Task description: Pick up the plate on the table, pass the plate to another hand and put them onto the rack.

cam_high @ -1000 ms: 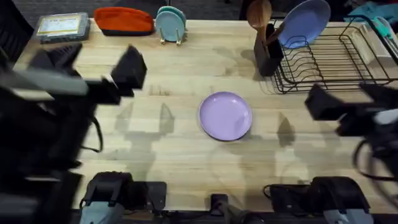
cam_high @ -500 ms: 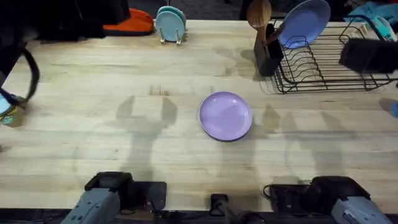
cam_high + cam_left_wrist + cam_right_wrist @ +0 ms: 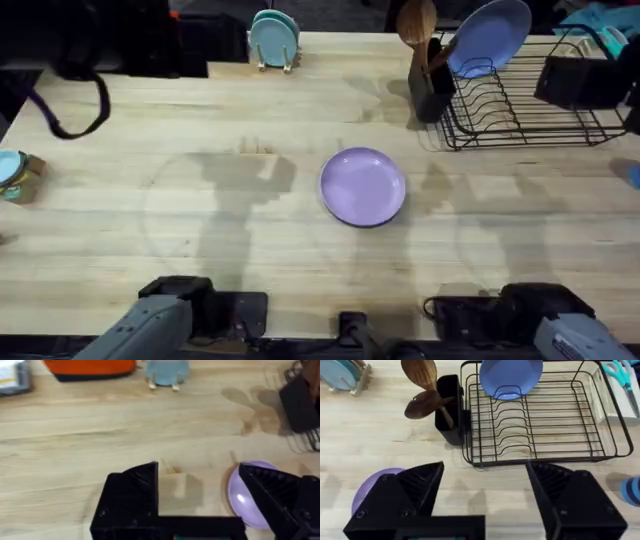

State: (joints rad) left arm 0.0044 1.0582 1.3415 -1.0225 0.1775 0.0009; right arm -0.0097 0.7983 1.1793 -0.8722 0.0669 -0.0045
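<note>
Nothing is done yet: your lilac plate (image 3: 363, 187) lies flat mid-surface (image 3: 250, 250), untouched. Both grippers, left gripper (image 3: 200, 487) and right gripper (image 3: 485, 487), hang wide open, empty. Rack (image 3: 520, 110) waits far right.

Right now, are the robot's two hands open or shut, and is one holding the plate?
Left gripper: open, holding nothing.
Right gripper: open, holding nothing.
The lilac plate lies on the table.

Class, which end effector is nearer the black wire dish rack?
Right. The right end effector hangs just before the dish rack; the left end effector is by the lilac plate, farther off.
</note>
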